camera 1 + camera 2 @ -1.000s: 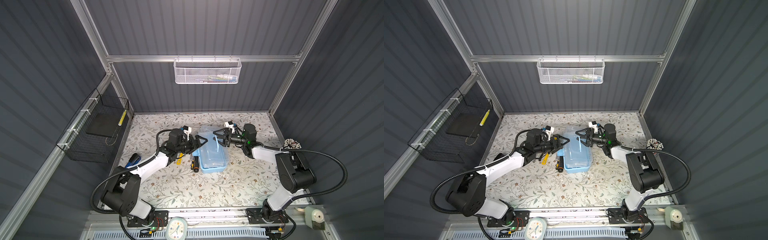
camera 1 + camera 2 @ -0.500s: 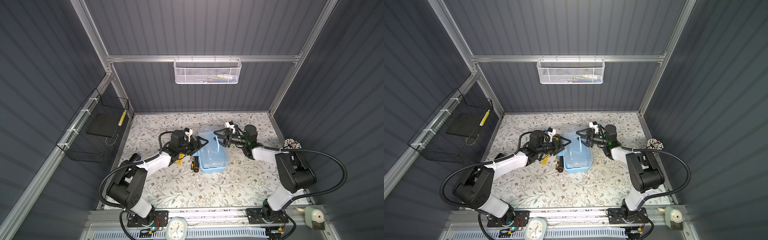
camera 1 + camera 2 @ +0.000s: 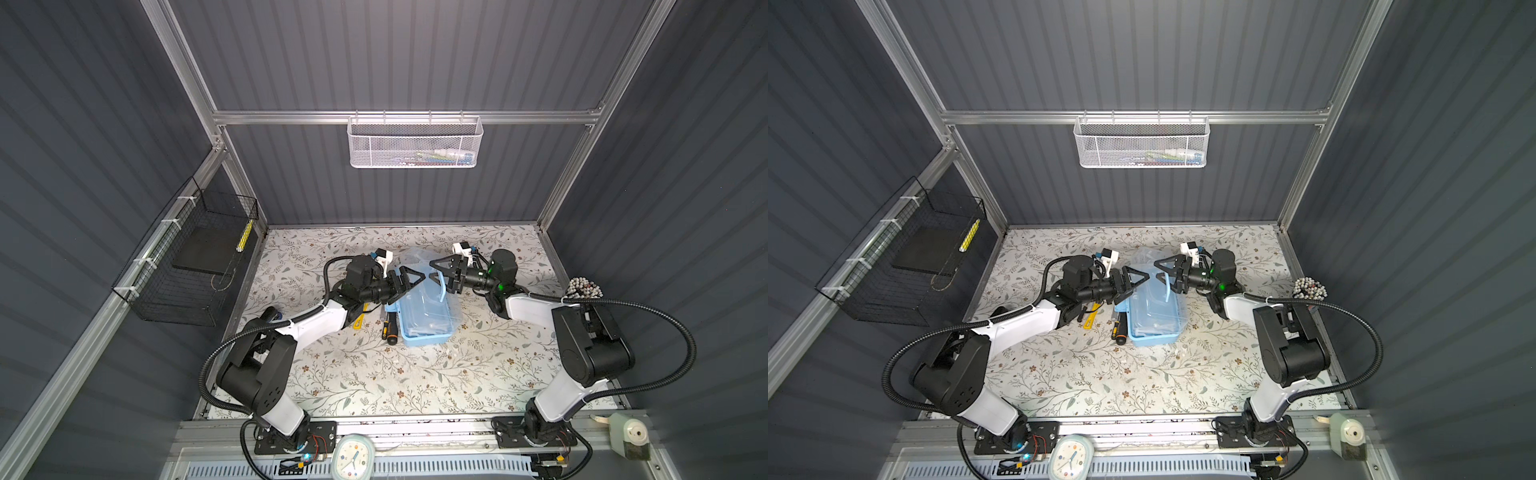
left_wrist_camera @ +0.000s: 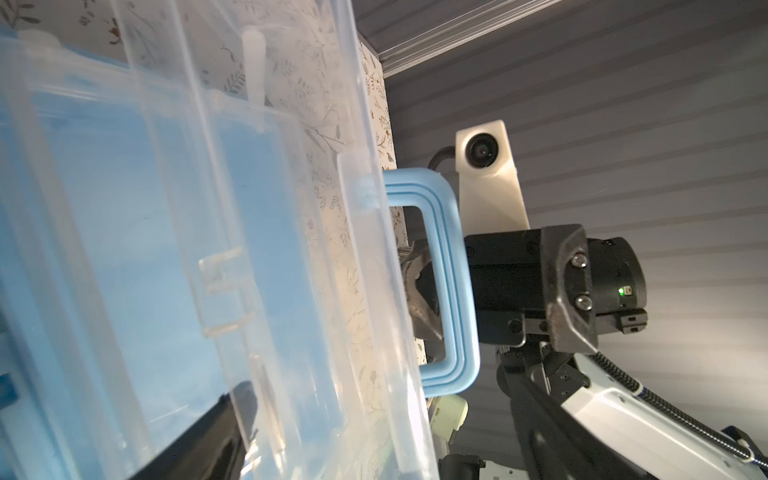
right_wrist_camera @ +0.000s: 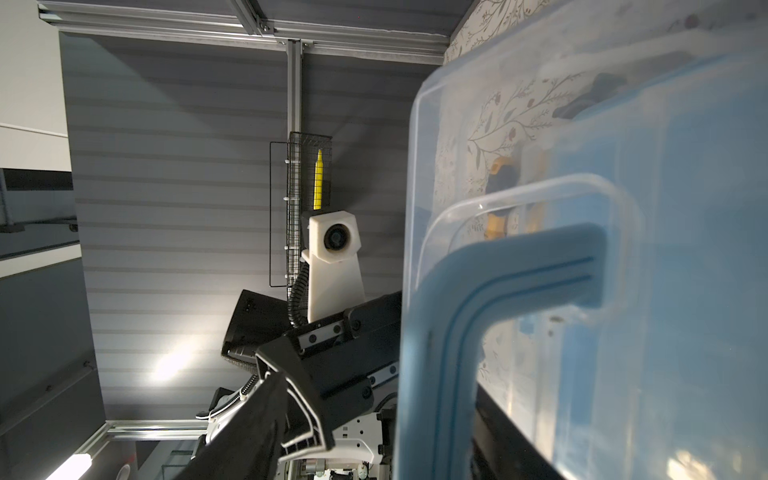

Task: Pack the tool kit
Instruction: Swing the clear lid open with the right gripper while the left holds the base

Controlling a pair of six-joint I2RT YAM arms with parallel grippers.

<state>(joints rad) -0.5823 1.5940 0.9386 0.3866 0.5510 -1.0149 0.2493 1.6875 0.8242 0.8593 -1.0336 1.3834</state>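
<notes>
Grey ribbed walls (image 3: 395, 54); aluminium frame (image 3: 407, 117); floral tabletop (image 3: 374, 374).

Both top views look steeply down from high above the near edge of the tabletop (image 3: 374, 374), far enough back to show all of it. The left wrist view sits close against the clear lid (image 4: 249, 249) and faces the right arm (image 4: 623, 428). The right wrist view sits close by the blue handle (image 5: 449, 332) and faces the left arm (image 5: 365, 328). All four views share the tool kit (image 3: 424, 338).

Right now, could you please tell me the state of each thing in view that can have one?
tool kit case: open, flat on the table.
clear lid: raised, not shut.
left pincer: open, beside the lid.
right pincer: open, jaws astride the blue handle.
orange-black screwdriver: lying on the table beside the case, unpacked.
yellow tool: lying on the table left of the screwdriver, unpacked.
</notes>
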